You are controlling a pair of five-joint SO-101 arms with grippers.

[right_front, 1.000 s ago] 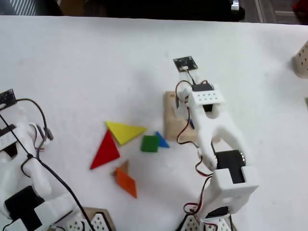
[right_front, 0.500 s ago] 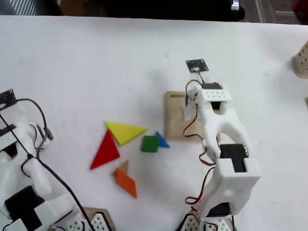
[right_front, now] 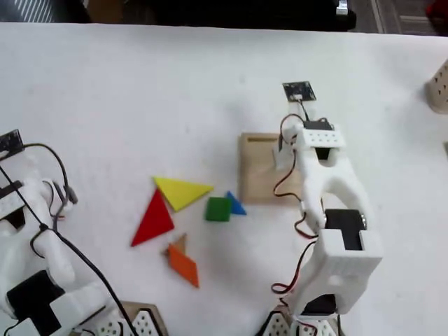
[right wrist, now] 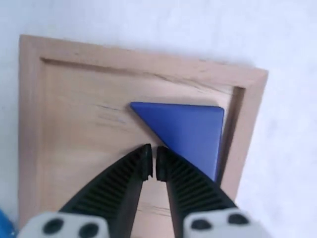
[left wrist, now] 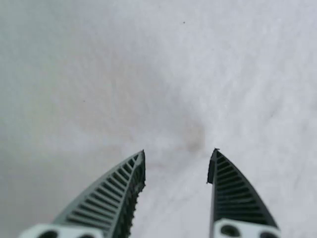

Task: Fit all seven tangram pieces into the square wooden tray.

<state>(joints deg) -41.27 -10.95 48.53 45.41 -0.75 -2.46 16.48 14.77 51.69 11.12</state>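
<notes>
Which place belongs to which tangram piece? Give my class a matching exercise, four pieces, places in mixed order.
Pieces: 1 large blue triangle; 2 green square; 3 red triangle; 4 orange piece.
Places: a against the small brown triangle; b inside the wooden tray; c beside the yellow triangle, away from the tray; d against the small blue triangle.
Pairs: 1-b, 2-d, 3-c, 4-a.

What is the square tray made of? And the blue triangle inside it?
The tray looks like light, unpainted wood. You can see grain lines and little dark streaks on its floor and rim, and the surface is matt. The blue triangle is smooth and evenly coloured, with no grain showing. It could be painted wood or plastic; its look does not settle which.
</notes>
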